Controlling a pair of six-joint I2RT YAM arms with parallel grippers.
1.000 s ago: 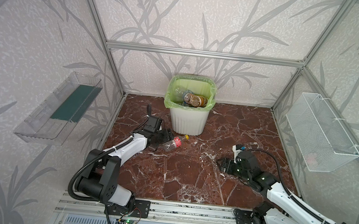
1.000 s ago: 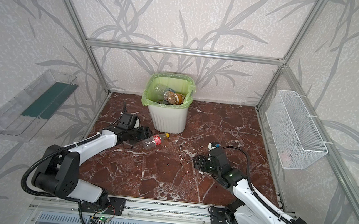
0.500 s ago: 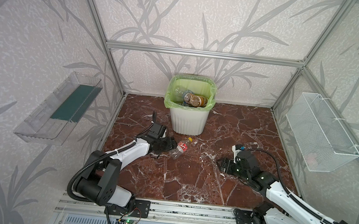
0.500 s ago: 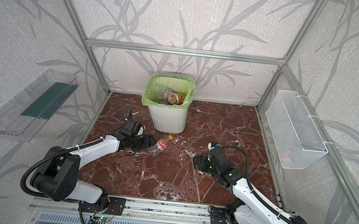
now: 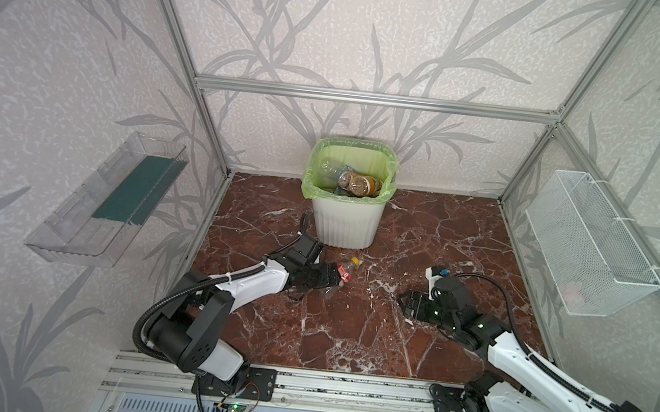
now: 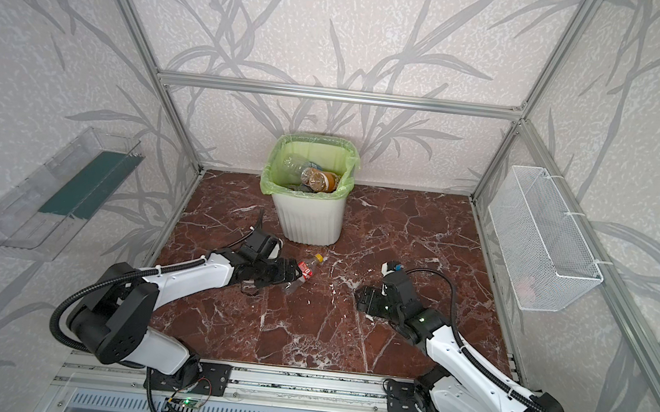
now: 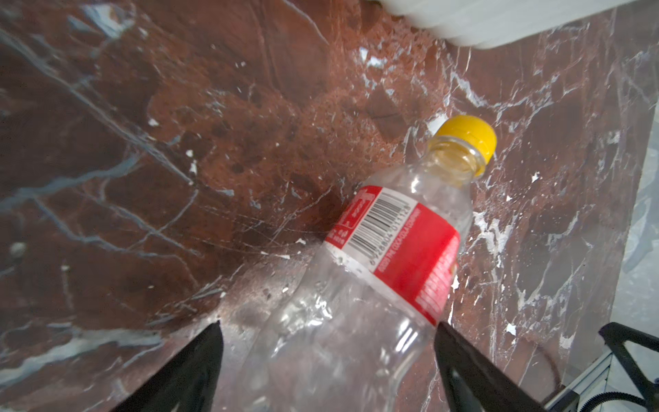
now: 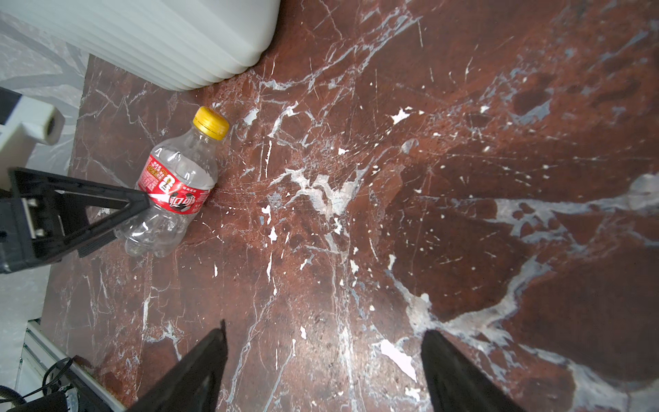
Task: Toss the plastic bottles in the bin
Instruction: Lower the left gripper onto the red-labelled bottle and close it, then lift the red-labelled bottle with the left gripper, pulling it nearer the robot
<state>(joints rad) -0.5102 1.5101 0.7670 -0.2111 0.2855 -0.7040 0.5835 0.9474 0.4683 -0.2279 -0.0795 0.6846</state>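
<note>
Farthest in front of the bin, along the near edge: metal rail carrying both arm bases.

Closer to the bin, in front of it and off to its right: right gripper, spread wide over bare marble floor, gripping nothing. Same in the right wrist view, with dark fingers well apart above the stone.

Just in front of the bin, slightly to its left: left gripper, down at floor level, opened wide and straddling one plastic bottle. Lying on its side on the floor, clear and crumpled, with a red label and a yellow cap pointing toward the bin's base, near it but apart. In the left wrist view, one finger clear of the bottle's side, the other finger right at the label's edge; not clamped.

Inside the bin, within the light-green bag: more plastic bottles, amber-brown labelled and clear, visible below the rim in both top views.

On the side walls, about level with the bin: clear tray to its left, white wire basket to its right.
</note>
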